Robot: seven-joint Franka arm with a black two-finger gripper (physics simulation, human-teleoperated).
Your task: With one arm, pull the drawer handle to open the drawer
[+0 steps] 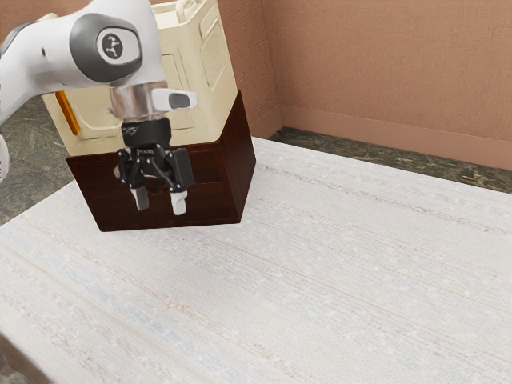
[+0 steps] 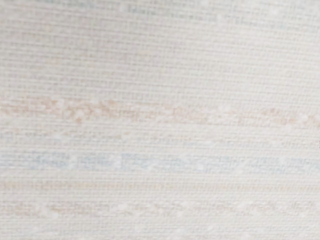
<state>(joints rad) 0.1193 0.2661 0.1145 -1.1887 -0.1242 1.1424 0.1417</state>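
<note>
"While your end effector (image 1: pixel 160 200) hangs above the striped surface (image 1: pixel 320 264), how is it set?"

"Wide: my two fingers (image 1: pixel 179 202) stand well apart."

"And the drawer (image 1: pixel 204 196)?"

"Its dark wooden front is behind my end effector, and a cream case (image 1: pixel 212 96) rests on top of the dark unit (image 1: pixel 241 164)."

Logo (image 1: pixel 113 46) on arm (image 1: pixel 58 54); no legible txt.

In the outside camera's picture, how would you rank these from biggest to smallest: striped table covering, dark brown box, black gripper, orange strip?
Largest to smallest, as they look in the exterior view:
1. Striped table covering
2. Dark brown box
3. Black gripper
4. Orange strip
</note>
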